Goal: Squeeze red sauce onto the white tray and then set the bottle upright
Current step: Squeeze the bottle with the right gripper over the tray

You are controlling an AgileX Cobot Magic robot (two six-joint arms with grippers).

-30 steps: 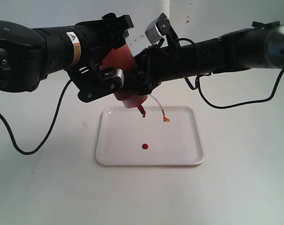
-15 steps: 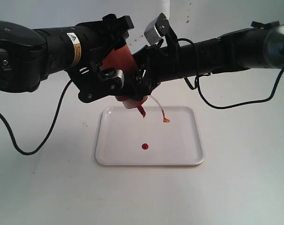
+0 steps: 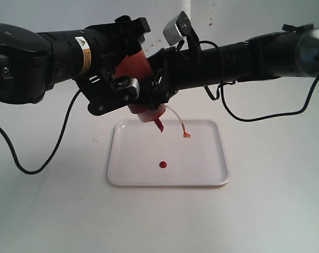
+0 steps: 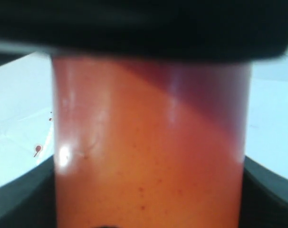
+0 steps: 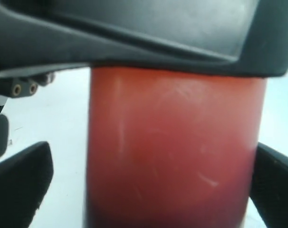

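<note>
The bottle point(image 3: 136, 65) hangs tilted, nozzle point(image 3: 159, 124) down, above the far left part of the white tray point(image 3: 222, 158). Its tethered cap point(image 3: 187, 135) dangles beside the nozzle. A small round blob of red sauce point(image 3: 162, 164) lies near the tray's middle. My left gripper point(image 3: 129, 90) is shut on the bottle point(image 4: 148, 142), and both fingers press its sides. My right gripper point(image 3: 158, 87) straddles the bottle point(image 5: 172, 147) from the other side. One of its fingers point(image 5: 20, 190) stands apart from the bottle wall, so it is open.
Reddish specks point(image 3: 209, 22) dot the back wall. Both arms cross above the tray's far side, with black cables point(image 3: 43, 163) trailing onto the white table on the left and right.
The right gripper has lifted slightly and eased off the bottle. The bottle, the left gripper and the sauce blob stay where they were.
</note>
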